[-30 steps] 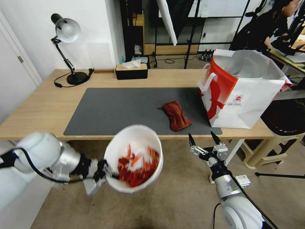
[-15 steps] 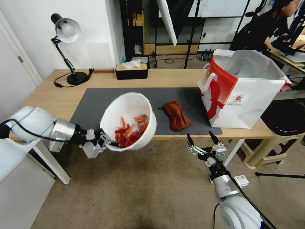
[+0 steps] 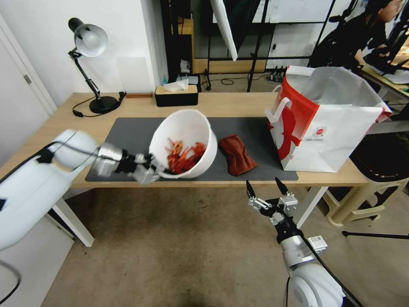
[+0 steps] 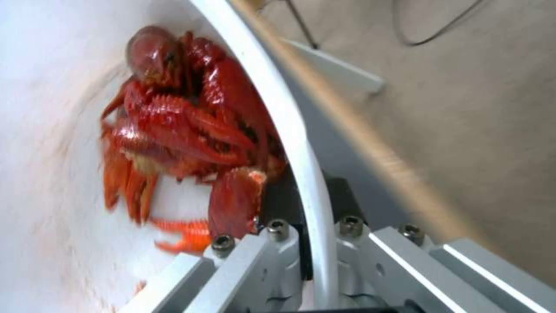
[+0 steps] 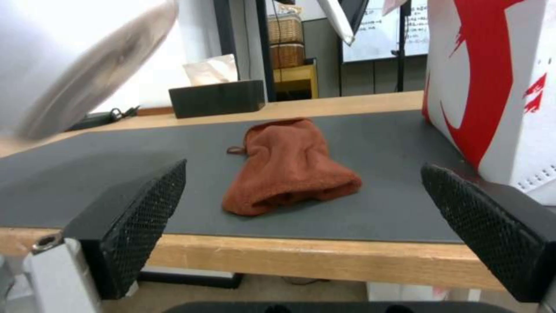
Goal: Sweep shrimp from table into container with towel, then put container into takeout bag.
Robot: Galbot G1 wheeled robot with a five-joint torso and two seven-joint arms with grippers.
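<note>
Left gripper: you have its jaws clamped on the container's rim, one finger inside and one outside, above the near edge of the dark mat
Container: you see it held tilted over the mat, mouth turned toward you, just beside the towel on the lamp side
Shrimp: you see them heaped in the low part of the container, against the wall nearest the left gripper
Right gripper: you have it hanging off the mat, in front of the table edge, jaws spread wide and holding nothing
Towel: you see it crumpled on the mat, between container and takeout bag
Takeout bag: you see it upright and open at the mat's far right end
</note>
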